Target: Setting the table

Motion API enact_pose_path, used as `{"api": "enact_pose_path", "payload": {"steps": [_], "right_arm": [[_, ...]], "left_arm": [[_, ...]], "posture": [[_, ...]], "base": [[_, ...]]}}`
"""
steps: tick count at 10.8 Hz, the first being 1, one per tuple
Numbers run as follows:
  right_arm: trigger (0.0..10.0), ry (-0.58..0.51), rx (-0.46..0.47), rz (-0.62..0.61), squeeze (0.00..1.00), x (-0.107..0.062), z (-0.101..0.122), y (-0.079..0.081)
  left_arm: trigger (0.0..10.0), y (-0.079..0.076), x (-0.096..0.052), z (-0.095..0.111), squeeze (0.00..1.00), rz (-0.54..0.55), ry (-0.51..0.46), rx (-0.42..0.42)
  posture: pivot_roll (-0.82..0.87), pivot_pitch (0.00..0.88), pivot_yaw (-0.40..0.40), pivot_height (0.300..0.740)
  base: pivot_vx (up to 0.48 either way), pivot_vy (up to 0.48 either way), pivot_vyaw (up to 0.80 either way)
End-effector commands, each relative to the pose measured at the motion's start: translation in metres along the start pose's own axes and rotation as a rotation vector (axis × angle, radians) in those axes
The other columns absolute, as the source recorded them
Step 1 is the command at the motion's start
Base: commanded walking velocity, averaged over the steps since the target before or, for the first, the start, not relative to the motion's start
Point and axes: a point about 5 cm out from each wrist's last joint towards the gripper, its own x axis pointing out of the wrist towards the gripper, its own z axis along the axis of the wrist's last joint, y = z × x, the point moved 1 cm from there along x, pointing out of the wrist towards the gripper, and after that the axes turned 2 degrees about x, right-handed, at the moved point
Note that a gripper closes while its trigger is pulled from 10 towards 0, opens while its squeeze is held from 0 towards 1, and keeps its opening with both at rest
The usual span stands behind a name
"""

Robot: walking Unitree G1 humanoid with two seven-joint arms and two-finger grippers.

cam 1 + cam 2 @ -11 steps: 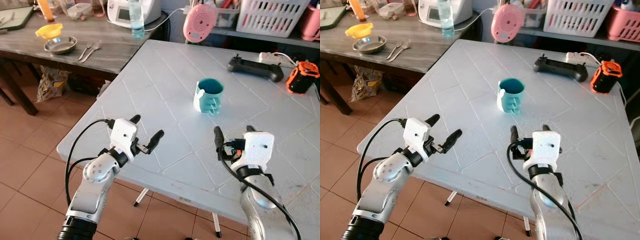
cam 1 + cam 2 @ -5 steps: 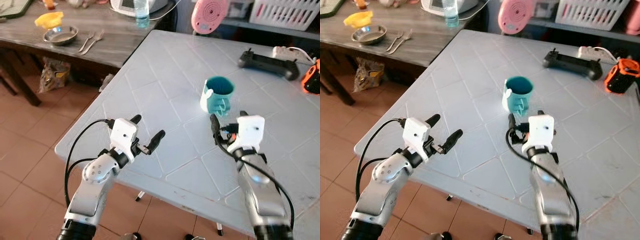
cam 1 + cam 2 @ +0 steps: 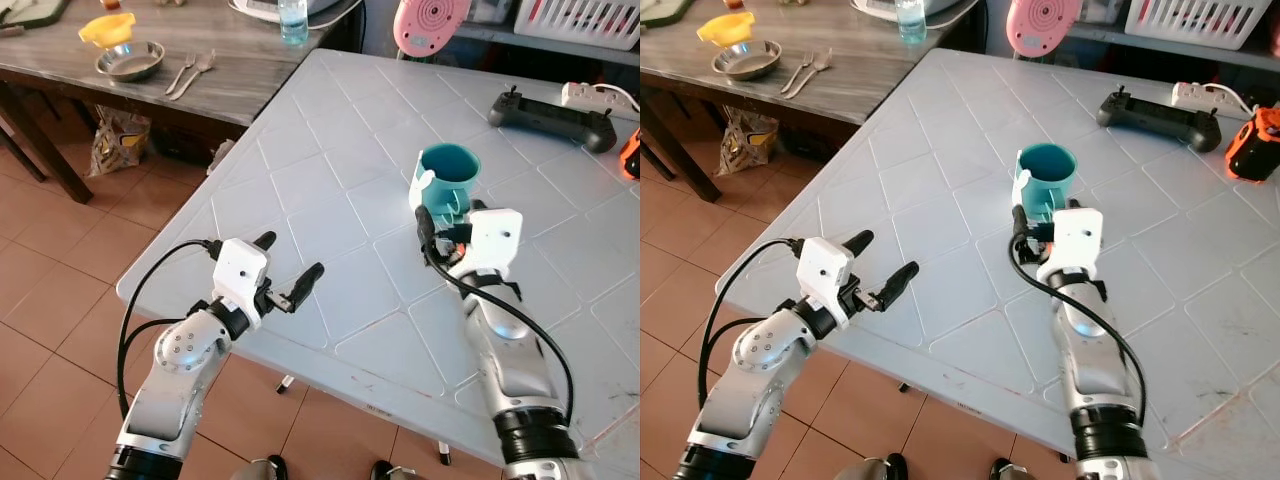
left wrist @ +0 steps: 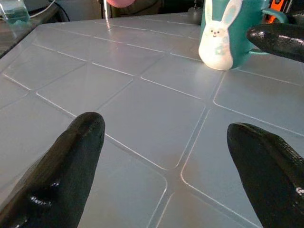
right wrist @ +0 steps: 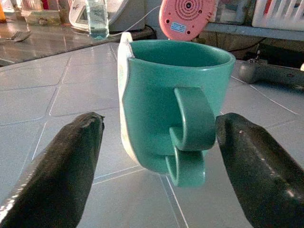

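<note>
Teal mug [image 3: 444, 176] upright on white table [image 3: 330, 150], right of frame centre. Right gripper [image 5: 156, 156] just short of it — fingers spread wide either side of handle, gripping nothing. Left gripper [image 3: 285, 275] lower left, open, empty — over table edge.

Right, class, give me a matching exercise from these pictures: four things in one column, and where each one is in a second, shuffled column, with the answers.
Things
1. mug
2. steel bowl
3. black controller
4. left hand

Places
A. on the dark wooden table, beside the forks
B. open, over the white table's near-left edge
C. at the far side of the white table
D. just ahead of the open right hand, handle towards it

Pairs: 1-D, 2-A, 3-C, 4-B
</note>
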Motion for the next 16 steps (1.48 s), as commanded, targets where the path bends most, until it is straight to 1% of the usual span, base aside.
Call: {"api": "enact_pose_path", "payload": {"steps": [1, 3, 5, 7, 8, 9, 10, 11, 12, 15, 16], "right_arm": [[0.0, -0.003, 0.008, 0.012, 0.00, 0.002, -0.002, 0.004], [0.0, -0.012, 0.013, -0.002, 0.00, 0.003, -0.003, 0.005], [0.0, -0.019, 0.012, -0.024, 0.00, 0.003, -0.004, 0.002], [0.0, -0.038, 0.014, -0.054, 0.00, 0.007, 0.000, -0.004], [1.3, -0.043, 0.013, -0.063, 0.00, 0.009, 0.001, -0.004], [2.4, -0.046, 0.017, -0.069, 0.00, 0.012, 0.002, -0.004], [4.6, -0.046, 0.026, -0.082, 0.00, 0.013, 0.001, -0.003], [0.1, -0.042, 0.048, -0.113, 0.00, 0.014, -0.001, -0.005], [0.0, -0.041, 0.075, -0.130, 0.00, 0.015, -0.003, -0.005], [0.0, -0.042, 0.090, -0.143, 0.00, 0.015, -0.005, -0.004], [0.0, -0.039, 0.090, -0.154, 0.00, 0.013, -0.006, -0.007]], "left_arm": [[10.0, 0.001, -0.004, 0.000, 0.00, -0.001, 0.010, 0.008], [10.0, 0.002, -0.006, -0.001, 0.00, 0.000, 0.016, 0.008], [10.0, 0.000, -0.007, 0.000, 0.00, -0.007, 0.015, 0.002], [10.0, -0.003, -0.005, 0.001, 0.00, -0.014, 0.013, -0.002], [10.0, -0.003, -0.005, 0.001, 0.00, -0.017, 0.012, -0.003], [10.0, -0.004, -0.005, 0.002, 0.00, -0.018, 0.012, -0.001], [10.0, -0.003, -0.005, 0.003, 0.00, -0.017, 0.014, 0.002], [10.0, -0.003, -0.005, 0.003, 0.00, -0.017, 0.015, 0.004], [10.0, -0.003, -0.005, 0.002, 0.00, -0.018, 0.018, 0.006], [10.0, -0.002, -0.005, 0.001, 0.00, -0.025, 0.023, 0.007], [10.0, -0.002, -0.005, -0.001, 0.00, -0.025, 0.024, 0.007]], "posture": [[0.22, 0.207, 0.046, 0.740], [0.22, 0.205, 0.048, 0.740], [0.20, 0.208, 0.049, 0.740], [0.20, 0.209, 0.050, 0.740], [0.20, 0.209, 0.051, 0.740], [0.20, 0.209, 0.052, 0.740], [0.21, 0.211, 0.057, 0.740], [0.21, 0.211, 0.057, 0.740], [0.22, 0.213, 0.060, 0.740], [0.21, 0.213, 0.066, 0.740], [0.21, 0.210, 0.066, 0.740]], "base": [[0.000, 0.000, 0.00], [0.000, 0.000, 0.00], [0.000, 0.000, 0.00], [0.000, 0.000, 0.00], [0.000, 0.000, 0.00], [0.000, 0.000, 0.00], [0.000, 0.000, 0.00], [0.000, 0.000, 0.00], [0.000, 0.000, 0.00], [0.000, 0.000, 0.00], [0.000, 0.000, 0.00]]}}
